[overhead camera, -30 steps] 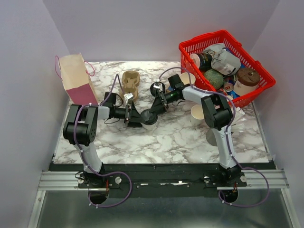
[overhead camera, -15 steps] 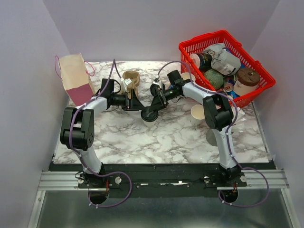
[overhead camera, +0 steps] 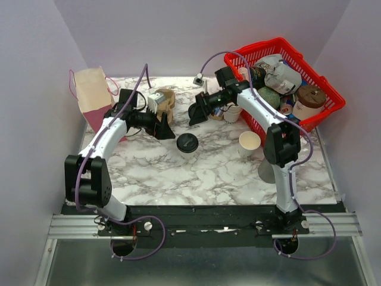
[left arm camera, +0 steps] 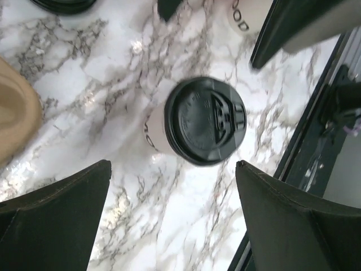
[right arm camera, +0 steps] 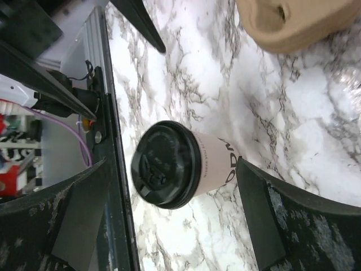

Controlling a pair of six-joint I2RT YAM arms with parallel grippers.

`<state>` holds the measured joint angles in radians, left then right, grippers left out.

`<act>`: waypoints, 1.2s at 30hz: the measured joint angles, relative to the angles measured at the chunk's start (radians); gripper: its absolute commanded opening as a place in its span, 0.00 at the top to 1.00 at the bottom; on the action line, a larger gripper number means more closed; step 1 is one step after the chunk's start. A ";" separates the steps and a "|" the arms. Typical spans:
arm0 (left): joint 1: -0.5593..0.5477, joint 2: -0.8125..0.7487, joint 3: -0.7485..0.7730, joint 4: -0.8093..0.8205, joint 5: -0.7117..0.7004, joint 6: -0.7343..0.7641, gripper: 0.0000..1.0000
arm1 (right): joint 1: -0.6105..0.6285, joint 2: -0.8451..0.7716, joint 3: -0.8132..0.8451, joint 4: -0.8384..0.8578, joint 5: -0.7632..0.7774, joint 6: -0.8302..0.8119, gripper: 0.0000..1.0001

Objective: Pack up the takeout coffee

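Left end effector (overhead camera: 162,126) and right end effector (overhead camera: 196,113) are both spread wide open, and neither one is holding anything. The takeout coffee (overhead camera: 187,142) stands up on the counter (overhead camera: 208,173), between the two and a bit closer to the arm bases, touching neither. Its black lid (left arm camera: 206,119) is on top, so the closing part looks done. Behind it, near the left end effector, sits a brown cup tray (overhead camera: 164,100). A white cup with no lid (overhead camera: 250,142) stands off to the right. Farther back on the left is a paper bag (overhead camera: 95,98), and on the right is a red basket (overhead camera: 262,46) full of things. The coffee is not in the tray or the bag yet. I think the packing is what is left: an arm has to grab the cup, lift it and set it inside, keeping it straight so it does not spill.
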<state>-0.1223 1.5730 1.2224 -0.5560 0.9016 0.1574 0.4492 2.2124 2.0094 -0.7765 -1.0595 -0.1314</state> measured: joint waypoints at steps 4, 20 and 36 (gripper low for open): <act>-0.031 -0.066 -0.114 -0.035 -0.021 0.112 0.02 | -0.004 -0.103 0.021 -0.031 0.070 -0.047 0.00; -0.195 0.055 -0.247 0.241 -0.190 0.143 0.07 | -0.006 -0.541 -0.132 -0.028 0.393 -0.134 0.00; -0.253 0.424 0.128 0.408 -0.200 -0.091 0.10 | -0.035 -0.611 -0.235 -0.032 0.513 -0.177 0.00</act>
<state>-0.3756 1.9972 1.3506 -0.1482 0.7021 0.0666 0.4141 1.6012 1.7748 -0.8085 -0.5461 -0.3088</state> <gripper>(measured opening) 0.905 0.997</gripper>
